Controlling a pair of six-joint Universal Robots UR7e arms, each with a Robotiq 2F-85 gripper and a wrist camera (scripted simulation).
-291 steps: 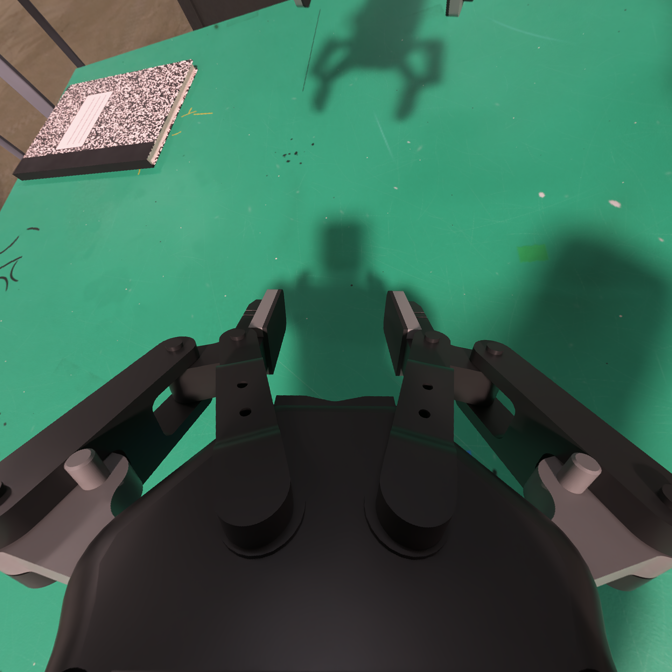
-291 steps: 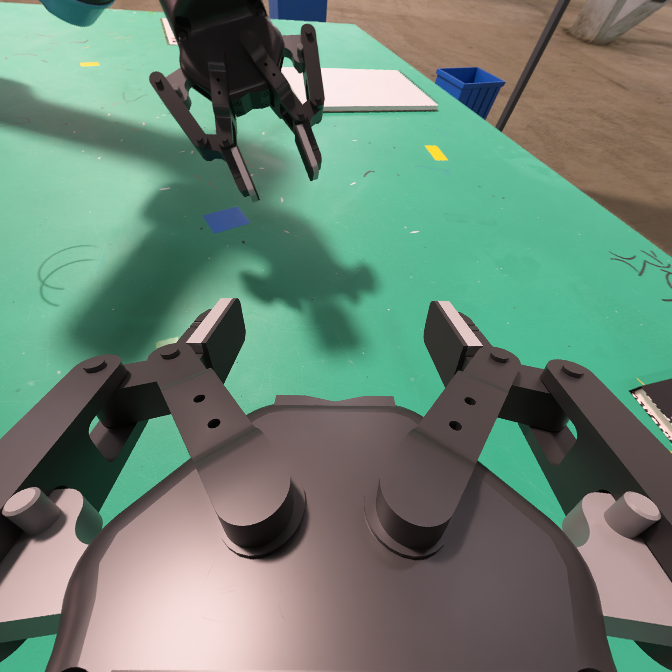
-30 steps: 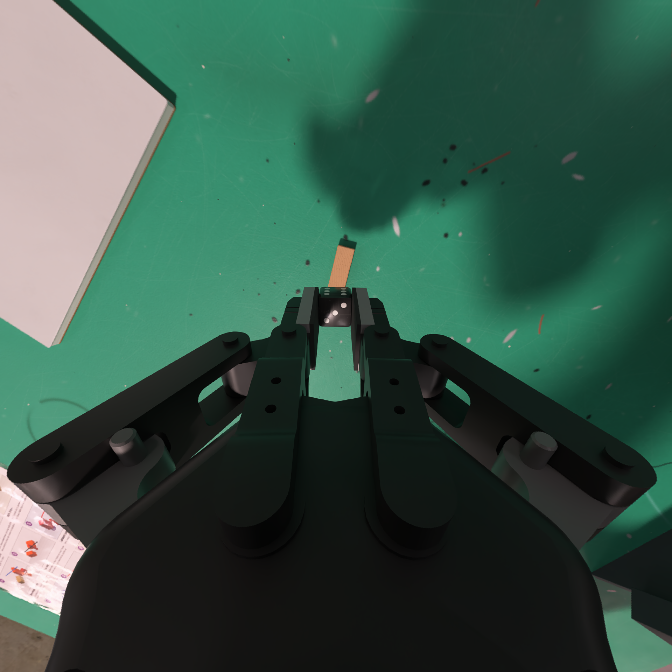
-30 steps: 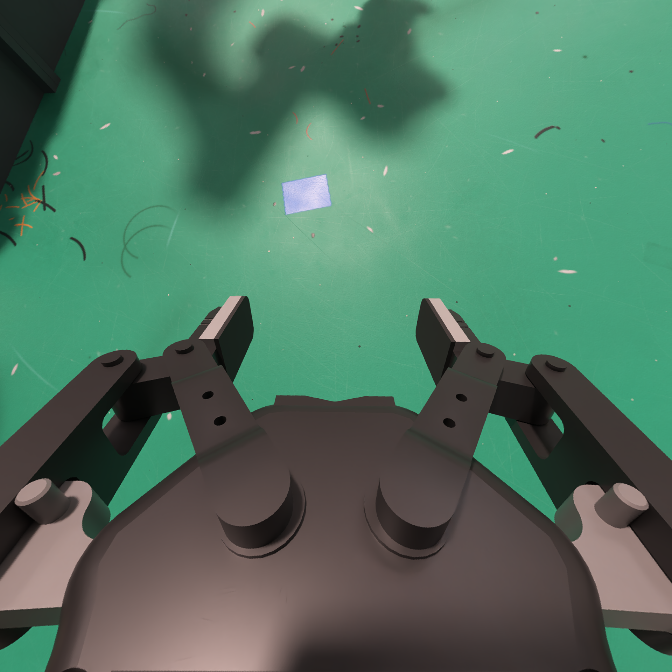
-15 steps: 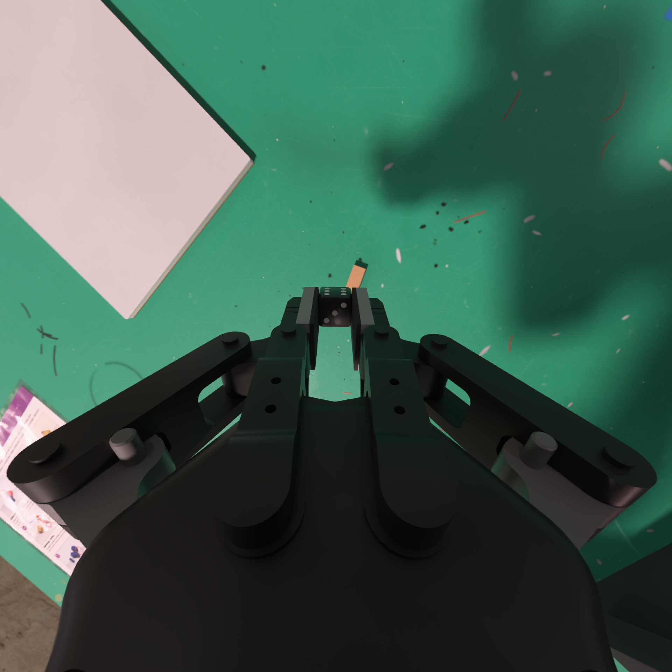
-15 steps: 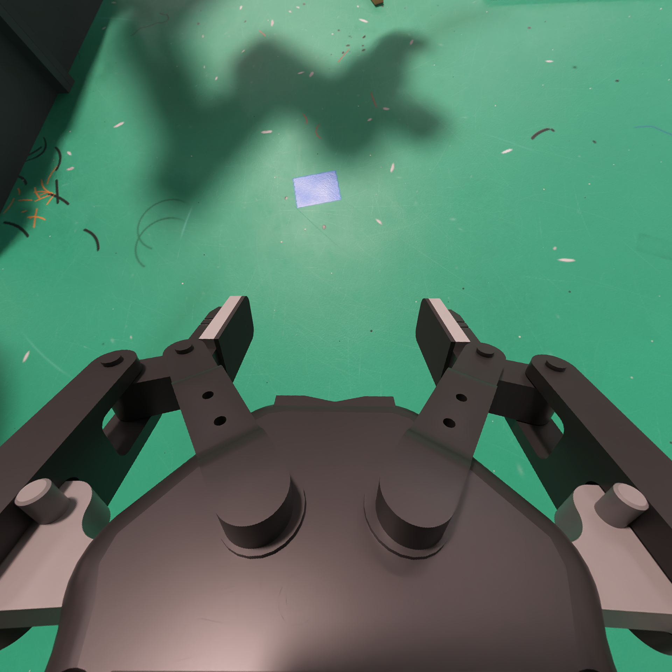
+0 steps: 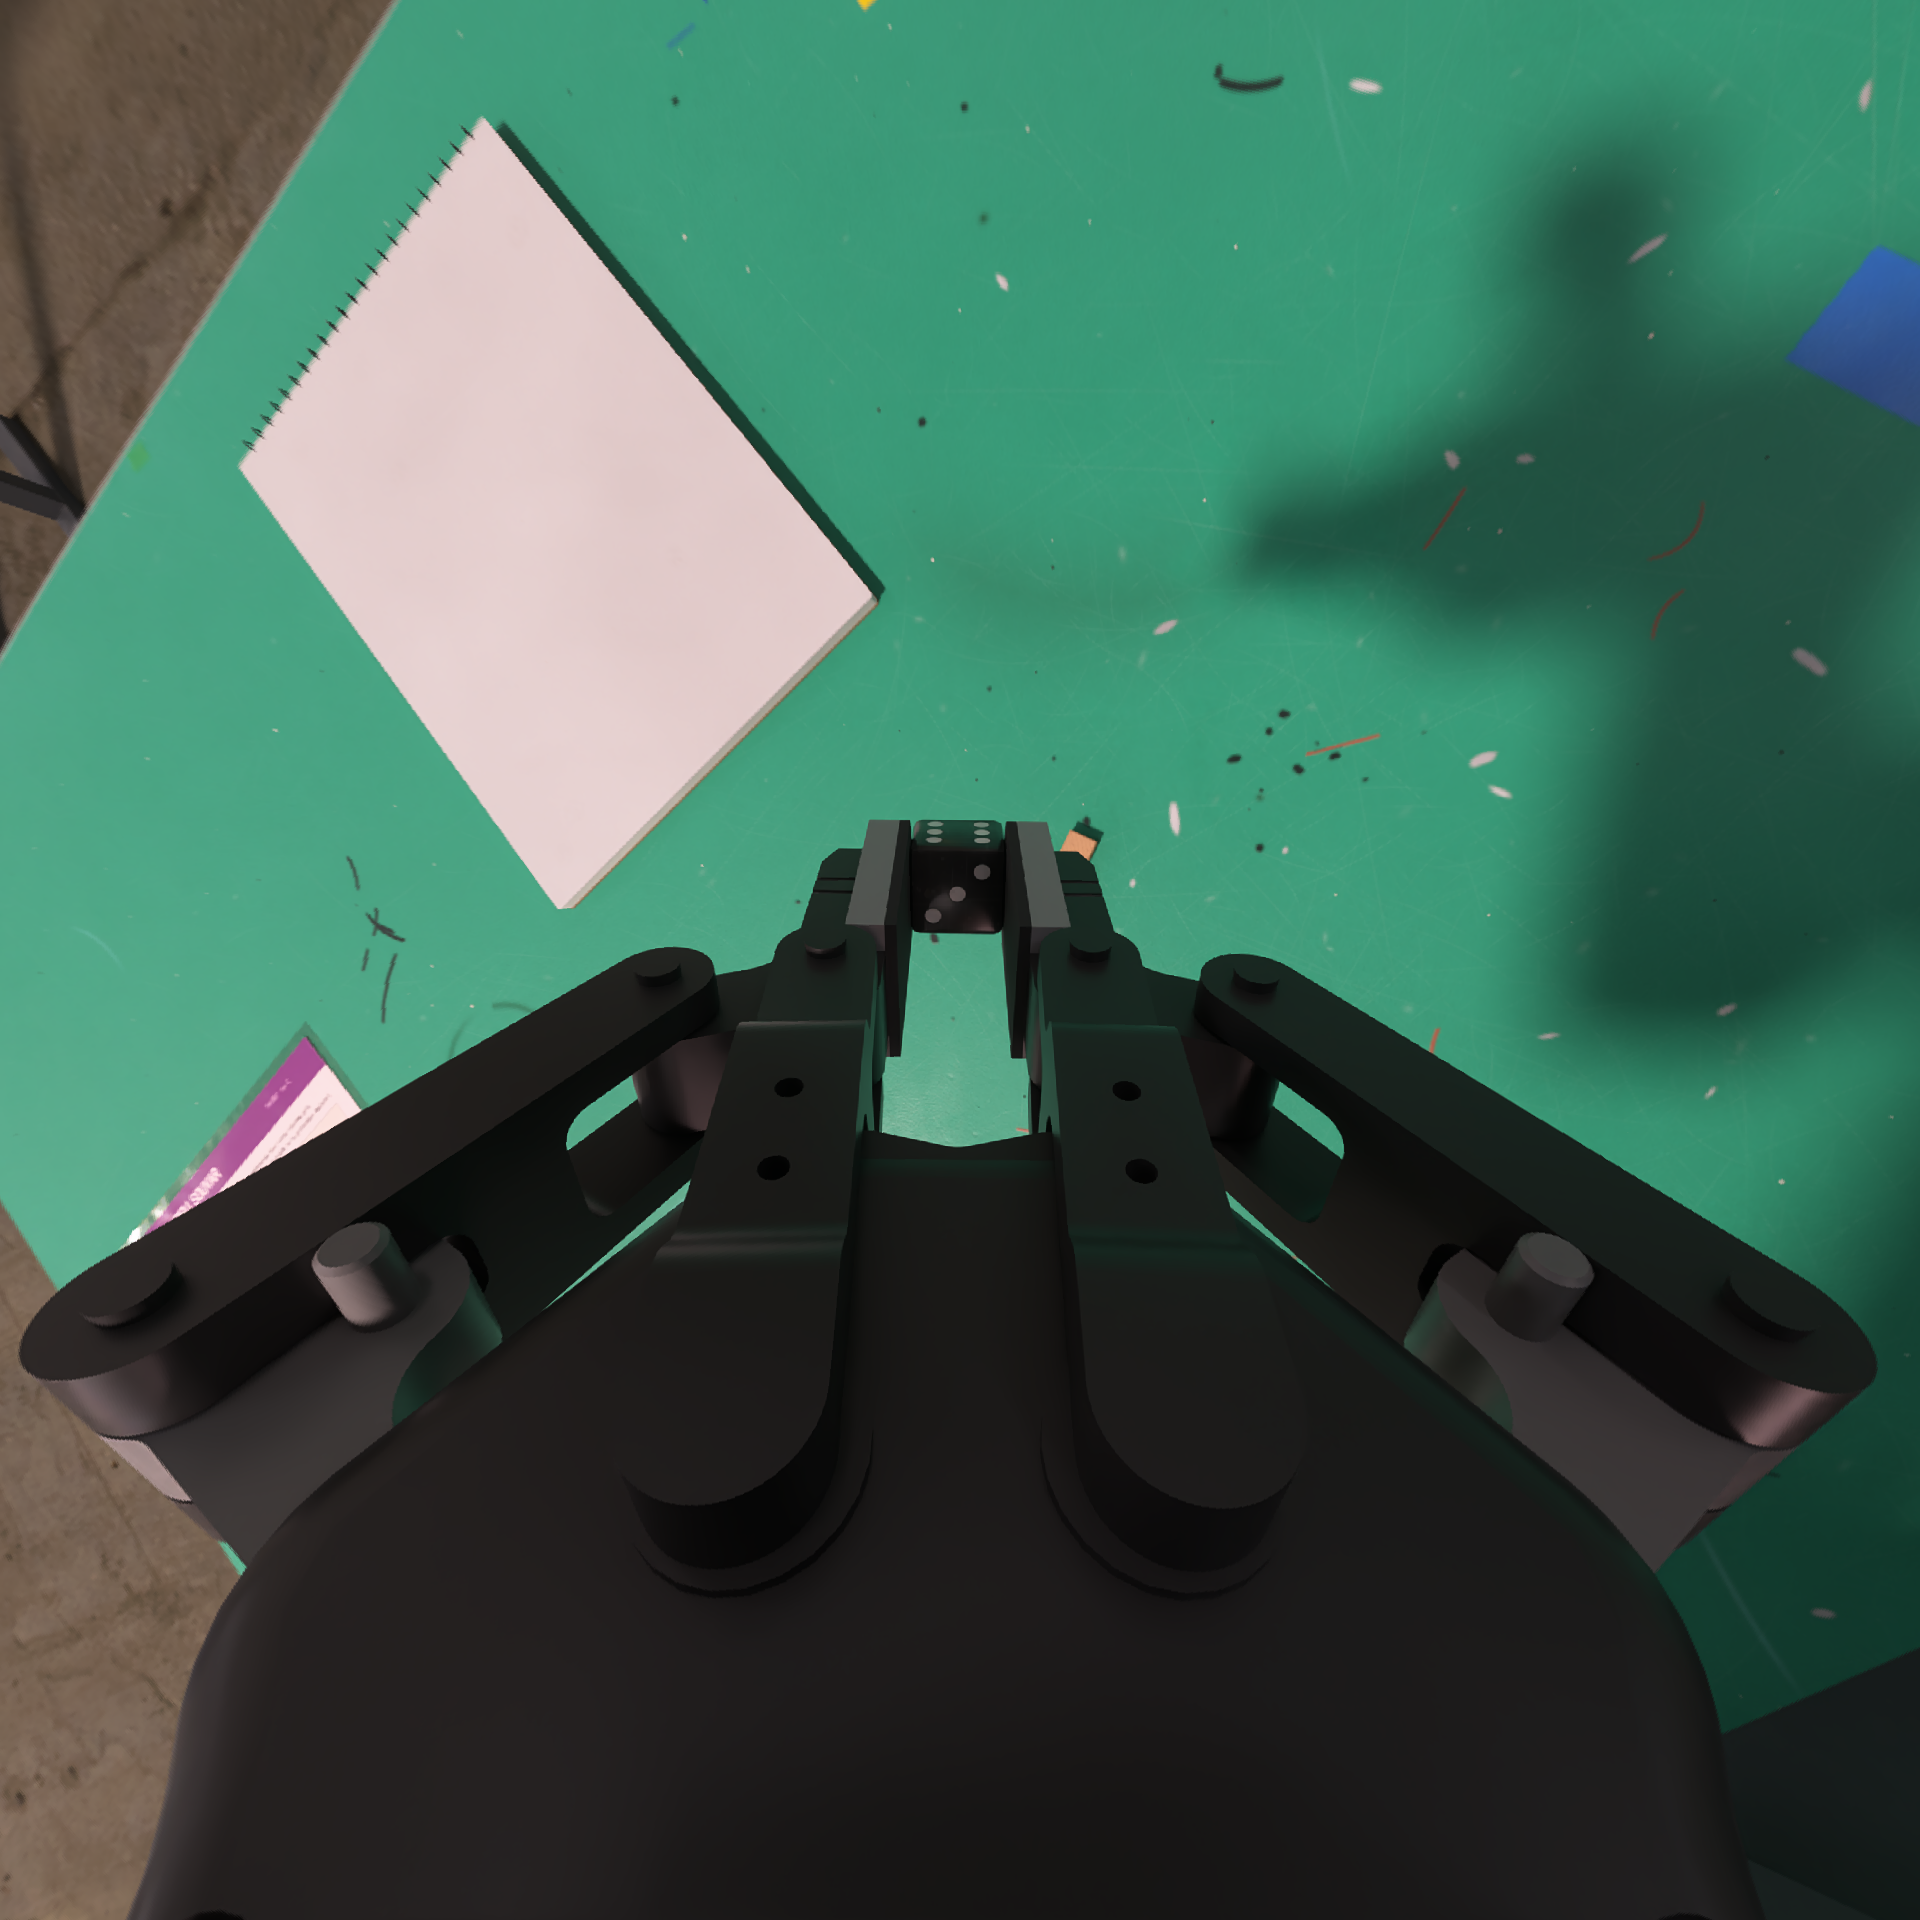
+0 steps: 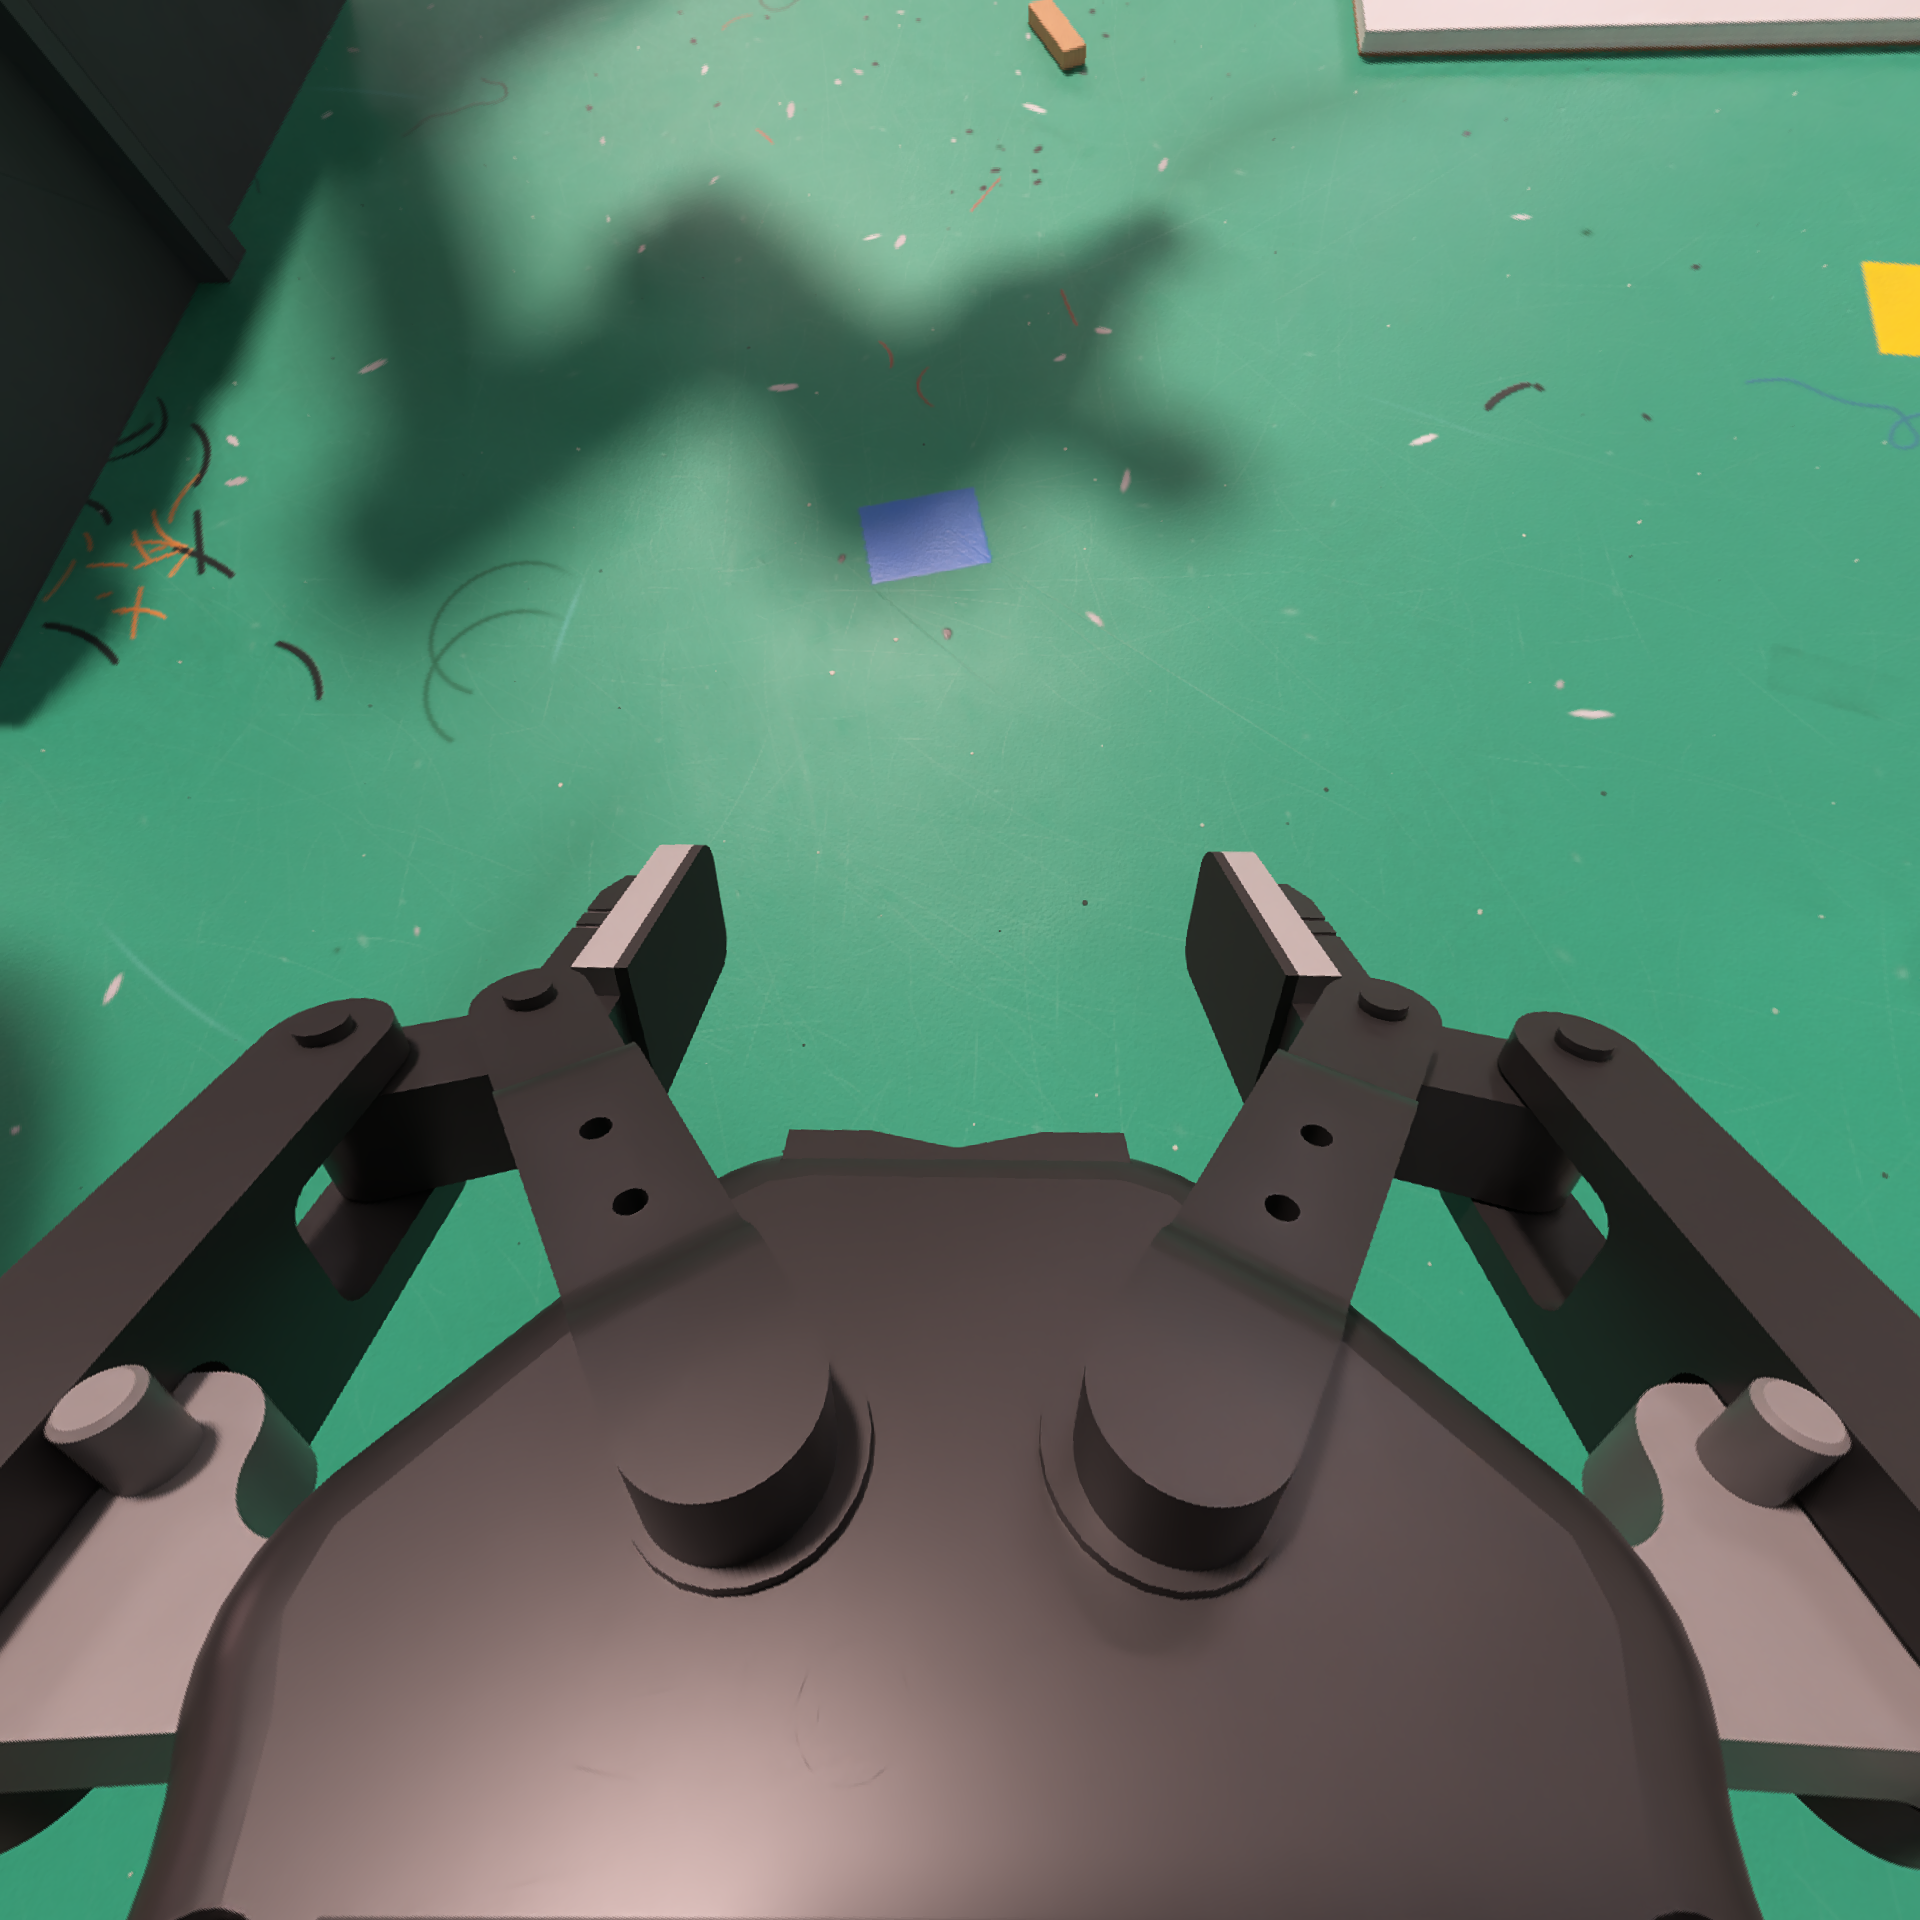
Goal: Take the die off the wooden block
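Note:
My left gripper (image 7: 957, 873) is shut on a black die with white pips (image 7: 957, 883), held high above the green table. The small wooden block (image 7: 1081, 837) lies on the table far below, mostly hidden behind my right finger in the left wrist view. The same wooden block (image 8: 1057, 34) shows at the top of the right wrist view, lying flat with nothing on it. My right gripper (image 8: 956, 935) is open and empty above the table.
A white spiral notepad (image 7: 551, 499) lies left of the block, its edge also in the right wrist view (image 8: 1631, 26). A purple-and-white leaflet (image 7: 260, 1122) is at the table's left edge. Blue patch (image 8: 923, 535), yellow patch (image 8: 1893, 307), a dark box (image 8: 94, 208) at left.
My left gripper has risen with the die, so the block and notepad look smaller and farther. The right wrist view has shifted, bringing the block and notepad edge into sight.

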